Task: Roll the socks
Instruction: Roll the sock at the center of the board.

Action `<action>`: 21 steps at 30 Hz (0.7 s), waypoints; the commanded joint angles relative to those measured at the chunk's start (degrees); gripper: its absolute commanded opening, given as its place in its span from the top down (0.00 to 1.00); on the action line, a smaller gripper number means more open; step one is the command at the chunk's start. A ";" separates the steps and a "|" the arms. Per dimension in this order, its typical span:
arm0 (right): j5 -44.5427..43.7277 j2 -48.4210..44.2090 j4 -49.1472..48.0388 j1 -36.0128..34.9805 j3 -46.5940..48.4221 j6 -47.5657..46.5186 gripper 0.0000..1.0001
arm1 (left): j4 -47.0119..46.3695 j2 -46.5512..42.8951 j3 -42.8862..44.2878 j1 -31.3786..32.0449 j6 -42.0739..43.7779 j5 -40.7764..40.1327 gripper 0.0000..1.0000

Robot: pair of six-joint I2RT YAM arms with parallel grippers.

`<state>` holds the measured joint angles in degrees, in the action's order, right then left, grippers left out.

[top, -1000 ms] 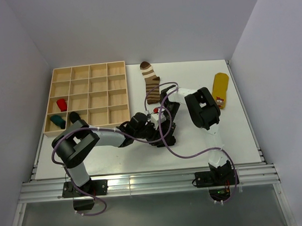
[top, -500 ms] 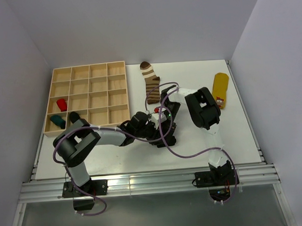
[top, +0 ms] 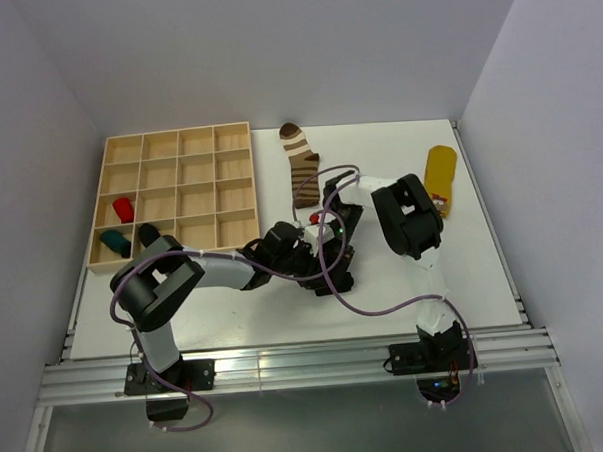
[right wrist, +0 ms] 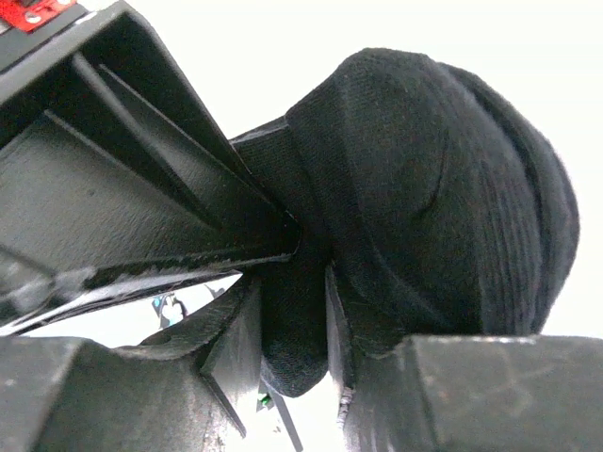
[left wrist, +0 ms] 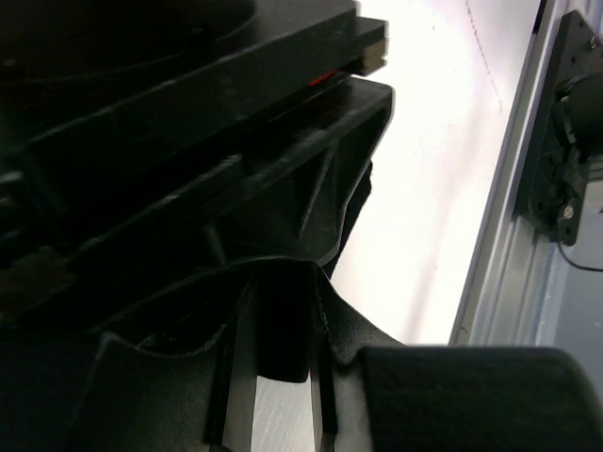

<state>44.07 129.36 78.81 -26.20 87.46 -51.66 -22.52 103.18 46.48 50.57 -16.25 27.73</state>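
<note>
A black sock (top: 329, 275) lies bunched at the table's middle, mostly hidden under both grippers. My left gripper (top: 311, 264) is shut on a fold of it (left wrist: 363, 325), with black fabric between the jaws. My right gripper (top: 330, 247) is shut on another fold, and the sock's rolled bulk (right wrist: 443, 188) sits just past its fingers. No white stripes show on this sock. The brown-and-cream striped sock (top: 301, 161) lies flat at the back centre. The yellow sock (top: 441, 178) lies at the back right. The two grippers press close against each other.
A wooden compartment tray (top: 178, 156) stands at the back left. It holds a red roll (top: 123, 209), a teal roll (top: 113, 238) and a black roll (top: 148, 234) in its left cells. Purple cables (top: 334, 285) loop around the arms. White walls close in both sides.
The left arm's elbow has shifted slightly right. Both grippers stay shut on the black sock in the same place.
</note>
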 commanded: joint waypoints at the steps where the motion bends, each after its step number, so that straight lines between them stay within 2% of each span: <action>1: -1.10 -3.06 -6.12 -0.35 -2.73 -0.90 0.65 | 8.03 5.72 -2.53 -0.29 -1.58 -5.75 1.00; 6: 1.27 -7.88 -6.65 1.23 -3.79 -0.37 0.58 | 2.94 7.30 -4.64 -0.38 -5.63 -5.32 1.00; 15: 6.64 -13.43 -4.45 7.03 -3.08 -1.95 0.55 | -2.61 8.71 -7.28 -2.05 -10.73 -3.47 1.00; 21: 6.29 -17.91 -9.10 11.16 -5.81 -0.64 0.55 | -6.30 8.71 -9.91 -5.47 -15.12 0.91 1.00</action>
<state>48.56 115.44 72.14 -16.78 82.74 -52.07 -39.70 107.63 41.15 47.40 -30.89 30.70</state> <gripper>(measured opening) 0.449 0.250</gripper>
